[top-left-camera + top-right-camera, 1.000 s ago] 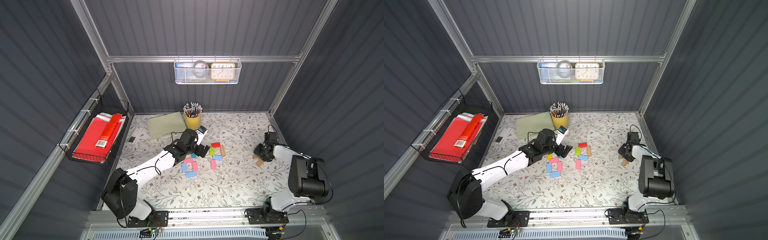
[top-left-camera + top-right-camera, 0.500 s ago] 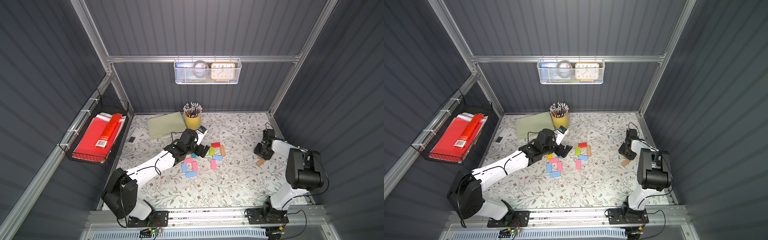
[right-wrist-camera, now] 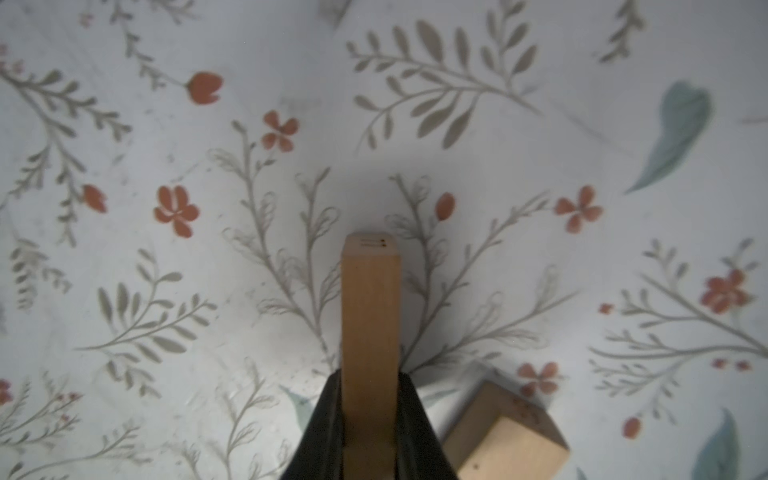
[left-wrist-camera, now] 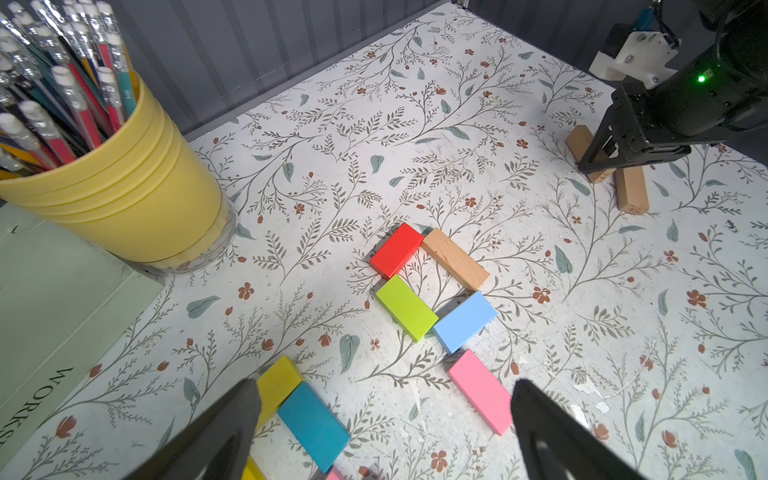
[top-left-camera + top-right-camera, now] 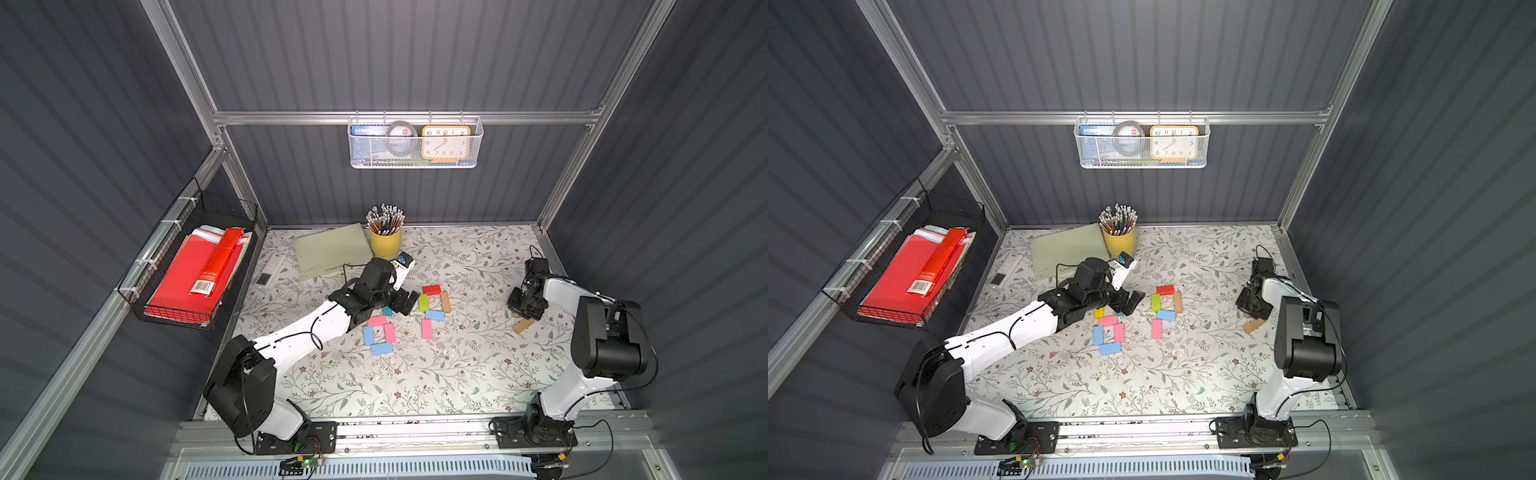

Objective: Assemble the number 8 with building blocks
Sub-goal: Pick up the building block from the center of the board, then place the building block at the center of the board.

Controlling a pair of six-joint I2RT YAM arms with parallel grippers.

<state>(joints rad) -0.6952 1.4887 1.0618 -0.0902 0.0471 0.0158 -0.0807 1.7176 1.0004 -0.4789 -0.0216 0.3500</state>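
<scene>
**Right side.** I am pressing my right fingers [image 3: 409, 399] against the two broad faces of a plain tan wooden block [image 3: 371, 316], so my right gripper [image 3: 370, 384] is clamping it on edge. Small dark marks are showing on its free end, too small to read. In both top views this grip is sitting at the right of the frame, near the edge of the floral-patterned table mat [image 5: 457, 374]. A second tan wooden block [image 5: 523, 326] is lying flat just beside it, and its stamp is illegible.

**Left side.** I am holding my left gripper [image 4: 384, 384] spread wide, with nothing between its dark fingers [image 4: 224, 428]. It is hovering above a yellow rectangular block [image 4: 278, 384] and a teal rectangular block [image 4: 313, 424], which are touching.

**Figure.** The number 8 [image 5: 434, 315] is lying partly built at the centre of the frame in both top views.
- A red block [image 4: 397, 249] is forming the top.
- A lime green block [image 4: 406, 307] and a tan block [image 4: 455, 258] are forming the upper sides.
- A light blue block [image 4: 465, 320] is forming the middle bar.
- A pink block [image 4: 480, 390] is forming one lower side.

**Writing.**
- "WORKS" is running along a pale green book [image 4: 50, 316] and is being cut off by the frame edge.
- An orange-rimmed clock [image 5: 446, 142] is showing black hour numerals. It is sitting in the white mesh basket [image 5: 415, 164] at upper centre.
- A red carton [image 5: 216, 262] is carrying a barcode label. It is lying in the black wire basket [image 5: 187, 320] at the left.
</scene>
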